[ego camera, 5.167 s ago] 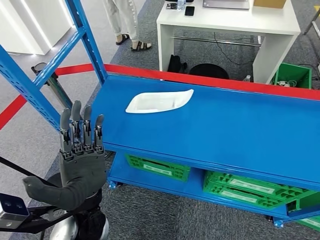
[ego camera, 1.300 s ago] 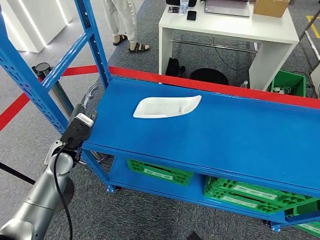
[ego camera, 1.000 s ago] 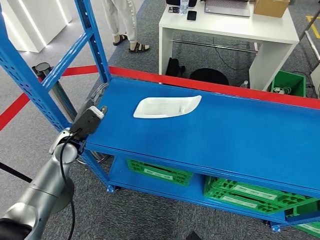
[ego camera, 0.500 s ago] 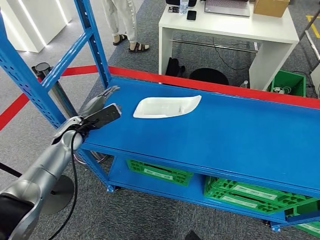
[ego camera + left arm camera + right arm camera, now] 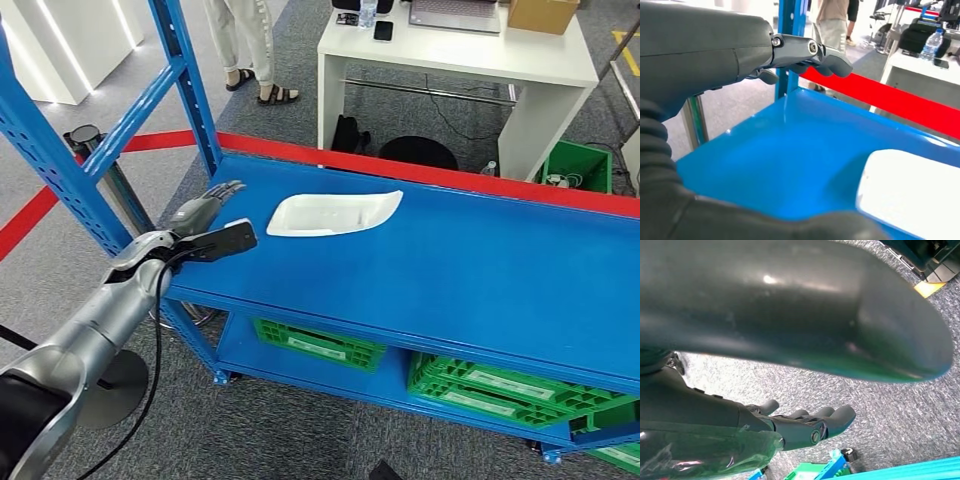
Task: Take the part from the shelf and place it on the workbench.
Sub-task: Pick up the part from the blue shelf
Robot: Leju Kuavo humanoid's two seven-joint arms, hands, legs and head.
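The part (image 5: 333, 213), a white shallow tray-like moulding, lay flat on the top blue shelf (image 5: 453, 270), toward its left end and nearer the far red-edged rim than the near edge; its long axis ran roughly along the shelf's length, tilted slightly so that the right end sat a little farther back; the tapered, pointed end faced right, the blunter rounded end faced left toward the left hand (image 5: 205, 210); in the left wrist view the part's (image 5: 911, 195) rounded end showed close ahead of the hand (image 5: 708, 55).

Left hand reached over the shelf's left corner, beside the blue upright (image 5: 185, 80); fingers (image 5: 810, 50) extended and nearly straight, thumb apart from them, nothing held; hand was near the part's left end but not touching it; a gap of blue shelf surface showed between them.

Right hand (image 5: 753, 425) hung over grey carpet (image 5: 885, 405); fingers straight and close together, nothing held.

Beyond the shelf: a white table (image 5: 453, 60); a person's legs (image 5: 245, 40) standing on the carpet; green crates (image 5: 317, 338) on the lower shelf level.
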